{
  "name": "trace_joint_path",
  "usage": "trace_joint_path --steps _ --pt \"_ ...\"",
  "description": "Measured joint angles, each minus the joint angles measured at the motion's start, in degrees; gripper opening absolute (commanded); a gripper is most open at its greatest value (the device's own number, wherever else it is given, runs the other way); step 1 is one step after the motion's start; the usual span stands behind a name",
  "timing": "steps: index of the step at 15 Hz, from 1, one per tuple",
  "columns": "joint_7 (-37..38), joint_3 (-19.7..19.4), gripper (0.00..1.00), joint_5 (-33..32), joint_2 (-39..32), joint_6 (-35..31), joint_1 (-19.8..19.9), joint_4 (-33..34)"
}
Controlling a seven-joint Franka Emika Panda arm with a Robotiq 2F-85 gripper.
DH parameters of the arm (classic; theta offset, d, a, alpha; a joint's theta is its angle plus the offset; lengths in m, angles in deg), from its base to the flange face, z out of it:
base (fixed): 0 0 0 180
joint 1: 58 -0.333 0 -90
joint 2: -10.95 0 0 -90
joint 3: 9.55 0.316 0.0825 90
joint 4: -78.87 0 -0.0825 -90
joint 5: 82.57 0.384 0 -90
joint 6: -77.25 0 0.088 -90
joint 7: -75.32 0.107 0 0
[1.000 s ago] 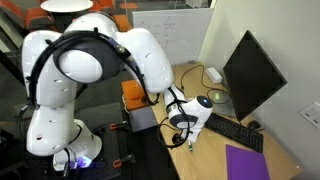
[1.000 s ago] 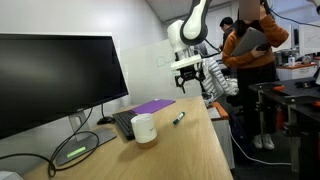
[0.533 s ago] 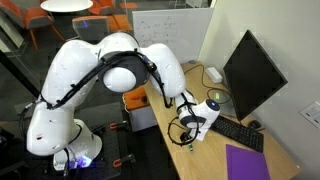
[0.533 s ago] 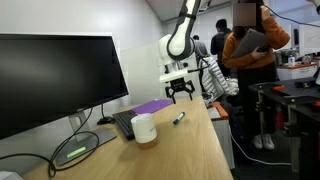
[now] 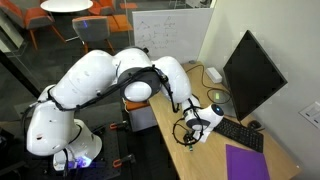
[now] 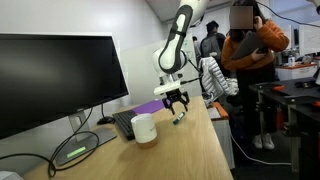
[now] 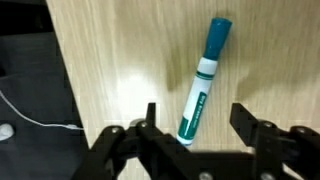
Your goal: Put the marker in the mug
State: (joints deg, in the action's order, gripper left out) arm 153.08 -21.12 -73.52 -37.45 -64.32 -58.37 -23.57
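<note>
Lowered since a second ago, our end effector (image 7: 195, 128), spread and empty, straddles the teal marker (image 7: 203, 80) near the table (image 7: 120, 60) edge, its long axis across the closing direction.

The wrist view's bottom edge cuts off the fingers (image 7: 148, 128).

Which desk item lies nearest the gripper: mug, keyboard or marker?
The marker: in the wrist view it lies flat on the desk between the fingers of the open gripper, while the mug and keyboard sit further off, nearer the monitor.
</note>
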Motion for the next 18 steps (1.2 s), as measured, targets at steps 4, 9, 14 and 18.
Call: trace_joint_path --steps 4,9,14,18 --pt "0.01 -0.05 0.29 0.12 -1.27 -0.18 0.00 1.03" --pt "0.06 -0.27 0.04 1.10 -2.23 -1.15 0.06 0.93" --pt "0.18 -0.82 0.05 1.60 -2.25 -5.62 -0.35 0.69" --pt "3.96 -5.88 0.05 -0.16 -1.61 -7.15 -5.83 0.59"
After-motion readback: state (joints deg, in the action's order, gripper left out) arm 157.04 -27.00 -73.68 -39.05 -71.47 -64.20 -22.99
